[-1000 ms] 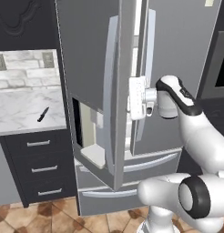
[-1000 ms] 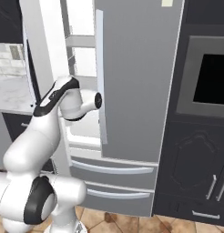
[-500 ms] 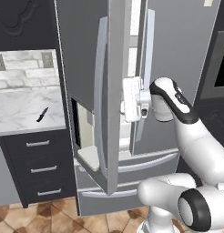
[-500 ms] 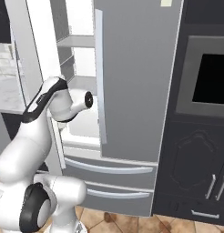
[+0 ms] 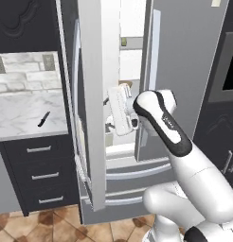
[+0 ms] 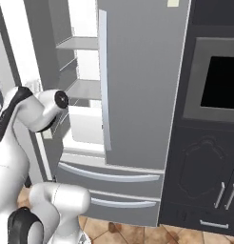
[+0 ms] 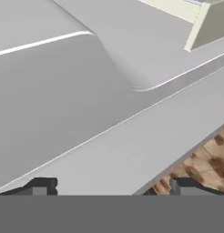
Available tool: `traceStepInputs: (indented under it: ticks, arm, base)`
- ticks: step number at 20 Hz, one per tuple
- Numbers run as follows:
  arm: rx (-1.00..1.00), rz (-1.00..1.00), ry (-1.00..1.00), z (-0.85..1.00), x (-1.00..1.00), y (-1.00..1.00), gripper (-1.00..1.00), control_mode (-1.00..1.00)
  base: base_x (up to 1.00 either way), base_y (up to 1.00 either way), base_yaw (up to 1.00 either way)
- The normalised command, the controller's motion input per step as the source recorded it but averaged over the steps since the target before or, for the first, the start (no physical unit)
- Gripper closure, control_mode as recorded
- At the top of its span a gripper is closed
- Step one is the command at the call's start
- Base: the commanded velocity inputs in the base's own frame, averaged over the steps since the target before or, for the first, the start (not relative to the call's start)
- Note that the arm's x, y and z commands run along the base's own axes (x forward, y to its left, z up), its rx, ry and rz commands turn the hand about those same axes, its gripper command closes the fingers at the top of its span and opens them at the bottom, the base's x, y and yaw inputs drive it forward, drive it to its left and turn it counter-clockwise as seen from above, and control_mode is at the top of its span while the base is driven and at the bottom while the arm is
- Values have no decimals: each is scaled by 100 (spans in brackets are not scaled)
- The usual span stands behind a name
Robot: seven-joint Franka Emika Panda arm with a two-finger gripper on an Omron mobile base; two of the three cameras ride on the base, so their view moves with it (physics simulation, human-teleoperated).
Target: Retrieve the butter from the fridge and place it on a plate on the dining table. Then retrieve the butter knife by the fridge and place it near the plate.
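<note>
I see the fridge (image 5: 184,61) with its left door (image 5: 92,108) swung wide toward me, and this door stands edge-on between the counter and the arm. The right door (image 6: 138,81) is closed. My gripper (image 7: 113,186) is at the opening, close to the inner side of the left door; its two tips stand far apart with nothing between them, only grey door surface and a strip of brown floor behind. Inside I see white shelves (image 6: 83,88) and a small pale thing on an upper shelf (image 5: 123,42), too small to say if it is the butter. A brownish item (image 5: 127,85) lies deeper, just above the hand.

The butter knife (image 5: 43,119) lies on the marble counter (image 5: 23,118) left of the fridge, well apart from the arm, over dark drawers (image 5: 38,175). A dark wall oven (image 6: 219,81) stands right of the fridge. The floor is brown tile (image 5: 38,227). I can read no writing.
</note>
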Motion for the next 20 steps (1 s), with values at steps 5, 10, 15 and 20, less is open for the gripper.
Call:
traceStepInputs:
  ticks: [5, 10, 15, 20]
  arm:
    - [-17, 0, 12, 6, -32, 84, -100, -100]
    - [-15, -5, 4, 25, -21, 20, -100, -100]
    - [-10, -6, 1, 24, -17, -37, -100, -100]
    - [-25, 1, 0, 0, -37, -93, -100, -100]
  base:
    - [0, 0, 0]
    - [0, 0, 0]
    - [0, 0, 0]
    - [0, 0, 0]
